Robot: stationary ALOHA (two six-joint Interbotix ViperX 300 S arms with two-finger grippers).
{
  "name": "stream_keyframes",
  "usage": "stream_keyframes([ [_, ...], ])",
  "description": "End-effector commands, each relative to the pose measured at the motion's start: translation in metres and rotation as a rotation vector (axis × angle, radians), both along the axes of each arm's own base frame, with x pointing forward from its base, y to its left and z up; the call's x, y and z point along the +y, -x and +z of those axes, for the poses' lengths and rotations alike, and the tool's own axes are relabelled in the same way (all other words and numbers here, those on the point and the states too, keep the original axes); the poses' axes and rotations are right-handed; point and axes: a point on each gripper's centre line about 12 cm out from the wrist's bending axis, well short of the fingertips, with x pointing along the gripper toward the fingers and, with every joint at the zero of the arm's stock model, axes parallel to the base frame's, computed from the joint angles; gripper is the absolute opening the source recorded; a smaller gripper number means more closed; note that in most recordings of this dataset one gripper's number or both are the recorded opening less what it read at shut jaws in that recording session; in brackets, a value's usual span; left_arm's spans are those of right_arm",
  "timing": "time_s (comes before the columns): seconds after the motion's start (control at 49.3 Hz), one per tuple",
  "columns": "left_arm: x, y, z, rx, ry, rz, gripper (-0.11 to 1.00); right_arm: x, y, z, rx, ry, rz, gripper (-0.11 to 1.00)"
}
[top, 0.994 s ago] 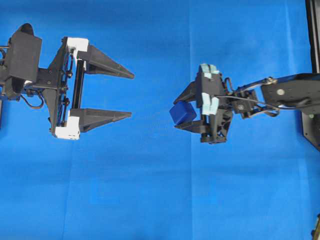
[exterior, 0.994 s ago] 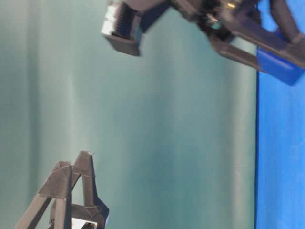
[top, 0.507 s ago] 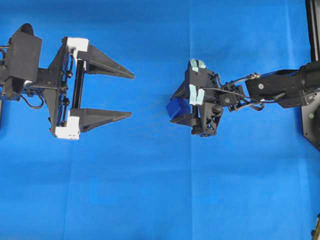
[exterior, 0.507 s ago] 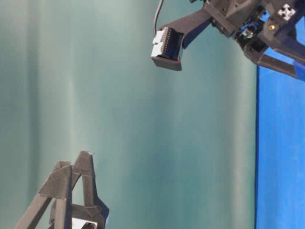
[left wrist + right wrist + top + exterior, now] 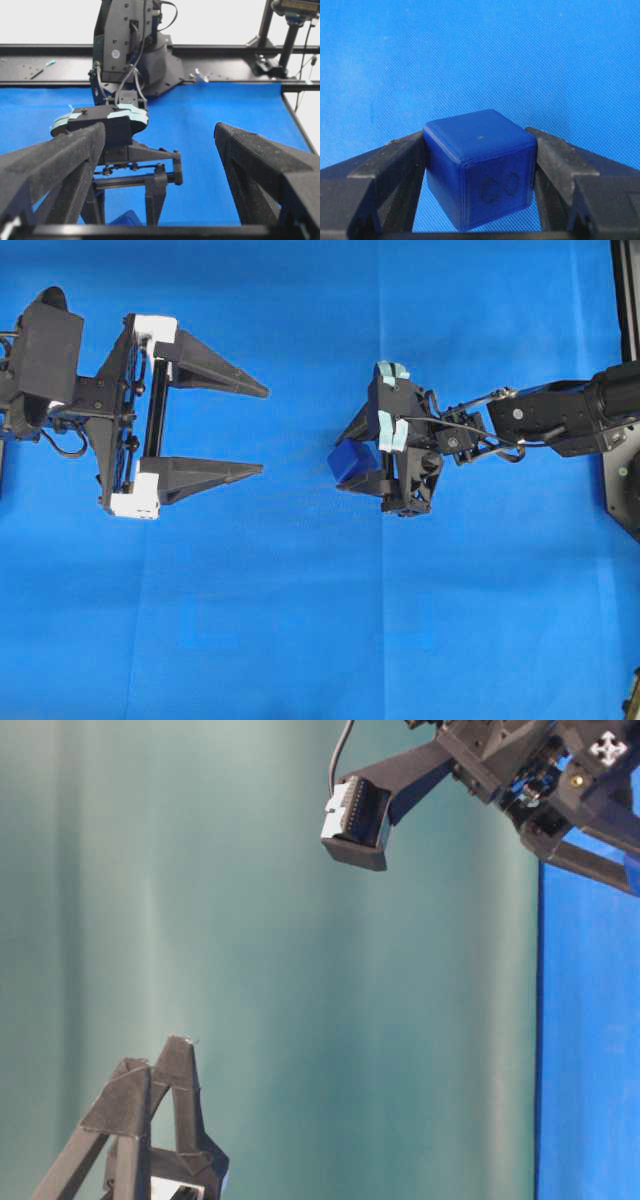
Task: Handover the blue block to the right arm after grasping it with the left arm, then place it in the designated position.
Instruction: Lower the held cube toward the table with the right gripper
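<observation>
Right now the blue block (image 5: pixel 352 461) sits clamped between the two fingers of the right gripper (image 5: pixel 358 456), near the middle of the blue cloth (image 5: pixel 300 620), a bit toward its right side in the overhead view. Wrist cam on that arm shows it plainly: block (image 5: pixel 480 167) squeezed btwn both black fingers (image 5: pixel 385 175), one face w/ faint dark markings turned to the camera, cloth under it. Whether the block touches the cloth or hangs just above it, can't tell.

Right arm (image 5: pixel 560 418) reaches in from the right edge of the cloth, gripper tilted, pale tape strips on its body. Table-level view catches only that arm's upper parts (image 5: pixel 520 770) at the top right corner, just a sliver of the block at the right edge there.

Left gripper (image 5: pixel 262 429) is well apart from the block, over the left side of the cloth, fingers spread wide w/ nothing btwn them, white end pieces at its frame. Its tips point toward the right gripper. Left wrist cam looks btwn its own spread fingers (image 5: pixel 260 165) at the right gripper (image 5: pixel 125 190) facing it; a sliver of the block (image 5: pixel 125 219) shows at the bottom edge.
</observation>
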Motion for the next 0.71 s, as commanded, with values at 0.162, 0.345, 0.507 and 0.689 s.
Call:
stream_keyframes([
  [0.162,0.0000,0.0011,0.0078,-0.025,0.000,0.000,0.93,0.0022,-0.0072,0.0108,-0.044,-0.024,-0.016,0.54],
  [0.345,0.0000,0.0011,0.0080,-0.026,-0.002,-0.001,0.93,0.0023,-0.0068,0.0096,-0.038,-0.037,-0.034,0.93],
  [0.507,-0.0005,0.0014,0.0085,-0.028,-0.002,-0.002,0.93,0.0026,-0.0074,0.0107,-0.041,-0.041,-0.037,0.81],
  [0.689,0.0000,0.0014,0.0083,-0.026,-0.002,-0.001,0.93,0.0019,-0.0083,0.0127,-0.047,-0.040,-0.039,0.83],
])
